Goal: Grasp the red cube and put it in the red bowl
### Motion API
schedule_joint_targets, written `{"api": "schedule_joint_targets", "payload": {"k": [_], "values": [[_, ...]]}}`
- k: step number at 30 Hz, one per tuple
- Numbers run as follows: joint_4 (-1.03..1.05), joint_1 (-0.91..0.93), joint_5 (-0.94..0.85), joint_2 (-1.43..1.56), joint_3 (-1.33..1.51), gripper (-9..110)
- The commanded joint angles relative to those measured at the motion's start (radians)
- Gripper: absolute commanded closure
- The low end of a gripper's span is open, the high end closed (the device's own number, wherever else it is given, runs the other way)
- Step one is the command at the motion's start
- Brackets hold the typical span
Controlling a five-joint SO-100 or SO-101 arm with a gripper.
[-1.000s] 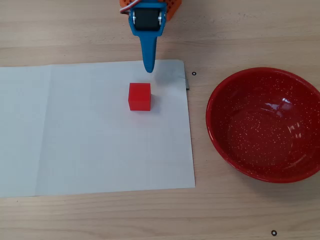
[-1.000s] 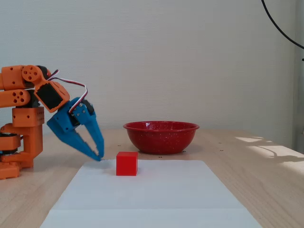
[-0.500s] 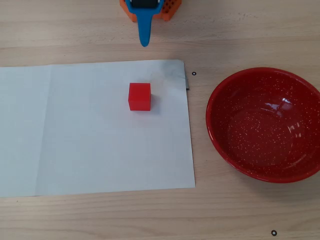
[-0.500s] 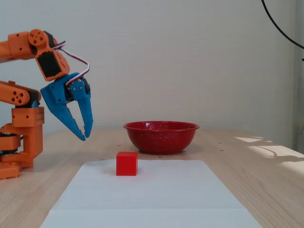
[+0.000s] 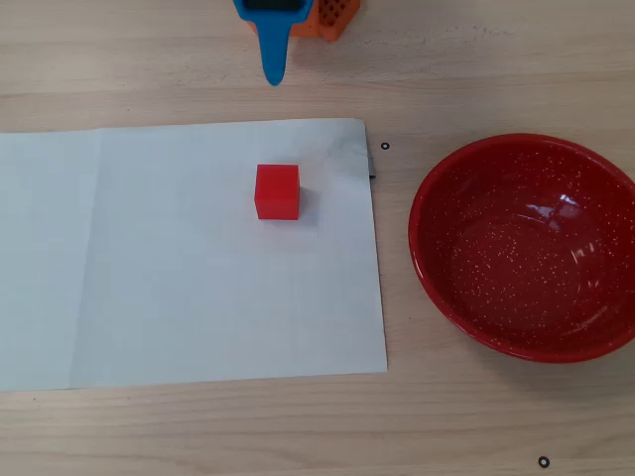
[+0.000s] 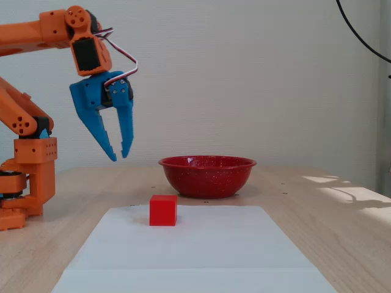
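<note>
in the fixed view the orange arm (image 6: 36, 122) stands at the far left of the table (image 6: 342, 226), its base by the table's edge and its upper link reaching rightward near the top of the picture. from that link the blue gripper (image 6: 118, 155) hangs in the air, tips pointing down, well above the table. its two fingers are slightly parted, with only a narrow gap at the tips, and it has nothing between them.

below and to the right of the gripper, a white sheet of paper (image 6: 201, 250) lies flat on the table. the cube (image 6: 164, 210) sits on the paper near its far edge, resting flat on one face, apart from the gripper. in the overhead view the cube (image 5: 277, 191) is on the right half of the paper (image 5: 149, 268), and one blue finger (image 5: 271, 55) shows at the top edge above it, next to an orange lattice part (image 5: 335, 17).

further right, the bowl (image 6: 207, 176) stands upright on bare wood, off the paper and behind the cube in the fixed view. from overhead the bowl (image 5: 437, 268) lies just beside the paper's right edge, its speckled inside showing nothing in it, and its right rim is cut off by the picture edge.
</note>
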Motion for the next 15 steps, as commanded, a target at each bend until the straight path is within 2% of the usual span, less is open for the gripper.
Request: {"api": "schedule_joint_targets", "payload": {"k": [1, 15], "values": [[0.014, -0.035, 0.029, -0.017, -0.133, 90], [-0.054, -0.038, 0.017, -0.264, -0.247, 60]]}}
